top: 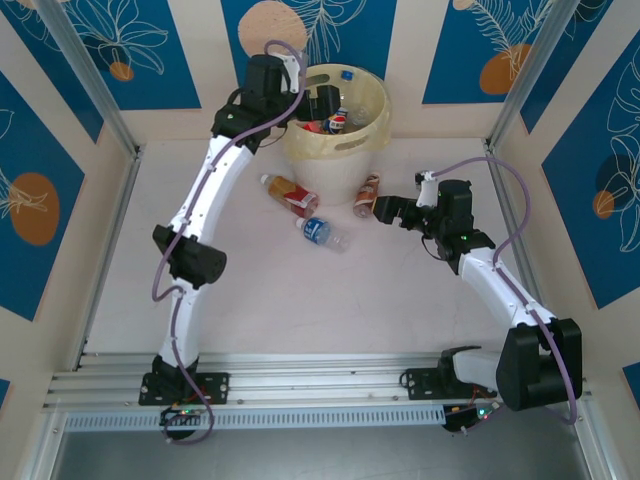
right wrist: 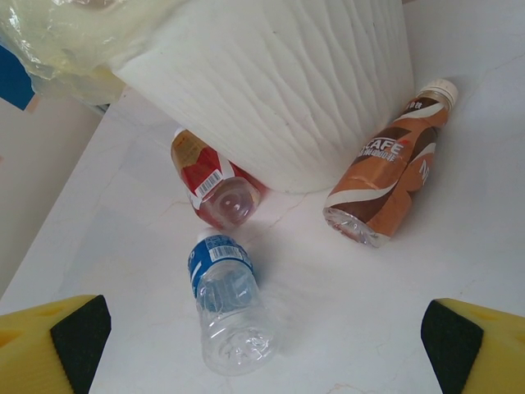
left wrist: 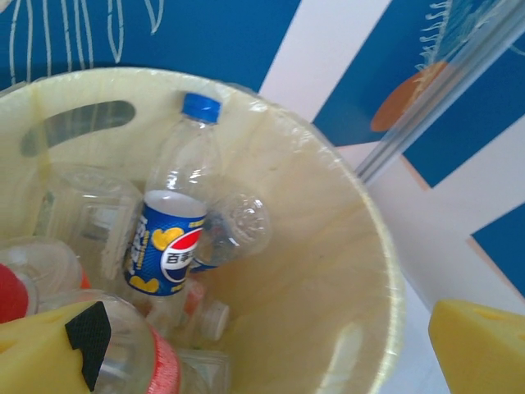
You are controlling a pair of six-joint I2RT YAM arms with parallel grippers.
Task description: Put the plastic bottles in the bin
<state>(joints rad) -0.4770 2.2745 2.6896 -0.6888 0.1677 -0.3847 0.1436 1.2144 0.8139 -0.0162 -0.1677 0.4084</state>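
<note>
**Three bottles on the tabletop, both tools apart**

From the overhead camera, my left tool (top: 322, 100) hangs over the mouth of the bin (top: 378, 100), which stands at the far side of the tabletop (top: 260, 300) with several bottles inside. Three bottles lie on the tabletop just near of the bin. A red-label bottle (top: 290, 195) is to the left, a brown-label bottle (top: 367, 196) to the right, and a blue-label bottle (top: 322, 232) lies nearer, between them. My right tool (top: 385, 212) hovers well above the tabletop, just right of the brown-label bottle.

From my left wrist, the left tool (left wrist: 271, 349) has its yellow fingers (left wrist: 37, 357) spread wide and holds nothing. Below it, inside the bin (left wrist: 320, 279), a Pepsi bottle (left wrist: 174, 238) with a blue cap leans against the wall among other clear bottles.

From my right wrist, the right tool (right wrist: 262, 338) is also wide apart and empty, with one of its fingers (right wrist: 49, 336) at each lower corner. The blue-label bottle (right wrist: 225, 304) lies nearest, between them. The red-label bottle (right wrist: 217, 185) touches the bin's outer wall (right wrist: 287, 90). The brown-label bottle (right wrist: 390, 185), white-capped, lies close against the bin on the right.
</note>
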